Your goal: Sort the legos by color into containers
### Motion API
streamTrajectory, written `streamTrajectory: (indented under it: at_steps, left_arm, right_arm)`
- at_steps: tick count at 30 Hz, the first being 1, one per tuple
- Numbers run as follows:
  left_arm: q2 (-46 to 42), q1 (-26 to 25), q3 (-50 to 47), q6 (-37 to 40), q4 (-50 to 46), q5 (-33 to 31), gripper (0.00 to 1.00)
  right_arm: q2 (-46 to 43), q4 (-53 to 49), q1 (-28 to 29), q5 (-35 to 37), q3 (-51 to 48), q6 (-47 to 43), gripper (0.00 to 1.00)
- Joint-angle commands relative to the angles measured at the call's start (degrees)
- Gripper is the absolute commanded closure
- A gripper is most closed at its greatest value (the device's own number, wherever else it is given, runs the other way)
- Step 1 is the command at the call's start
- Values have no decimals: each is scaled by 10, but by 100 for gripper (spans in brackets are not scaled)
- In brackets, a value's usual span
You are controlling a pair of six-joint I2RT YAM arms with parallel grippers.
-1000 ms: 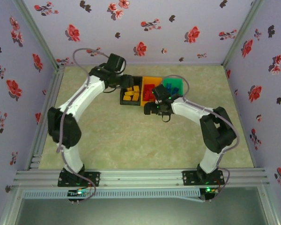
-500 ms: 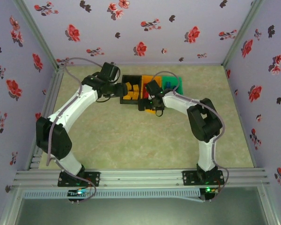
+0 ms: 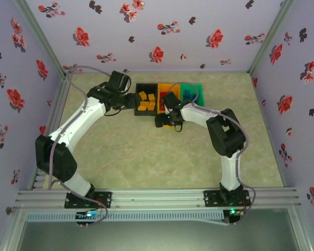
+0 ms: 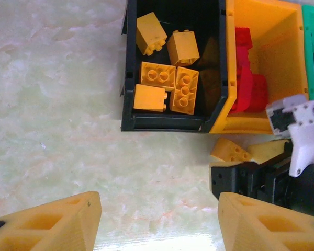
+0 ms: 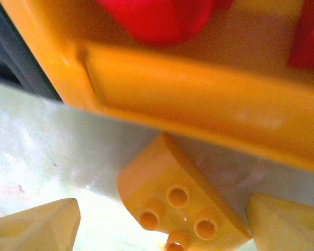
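Pale tabletop carries a yellow brick, bottom cropped, between parted right fingers; left fingers also apart.

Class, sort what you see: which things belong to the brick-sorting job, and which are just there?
Job: black bin, orange bin, green bin, yellow bricks, red bricks, blue bricks, loose yellow brick.
Just there: floral walls, table, aluminium rail.

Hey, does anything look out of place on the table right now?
One yellow-orange brick lies loose on the table, just outside the near wall of the orange bin, while the other yellow bricks sit in the black bin. The right gripper straddles it, jaws open.
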Motion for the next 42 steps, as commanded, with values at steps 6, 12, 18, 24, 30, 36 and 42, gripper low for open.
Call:
streamTrajectory:
  at_steps: [6, 12, 18, 24, 30, 36, 42]
  left_arm:
    - [-31, 4, -13, -9, 1, -5, 39]
    - [-37, 4, -19, -11, 0, -4, 39]
    - [-52, 4, -28, -14, 0, -4, 39]
    - [-61, 4, -35, -14, -1, -2, 39]
    - [-73, 3, -38, -12, -7, -3, 39]
    - [-83, 4, -38, -14, -11, -4, 39]
    - [-95, 4, -38, -15, -18, -8, 39]
  right_arm:
    - [-37, -8, 28, 49, -36, 21, 22]
    - [-2, -42, 28, 88, 13, 24, 37]
    - [-2, -53, 29, 112, 22, 18, 58]
    - [-14, -55, 28, 87, 17, -6, 81]
    - [-54, -74, 29, 75, 29, -17, 89]
    - [-74, -112, 29, 65, 98, -25, 89]
    - [-29, -140, 29, 61, 216, -27, 89]
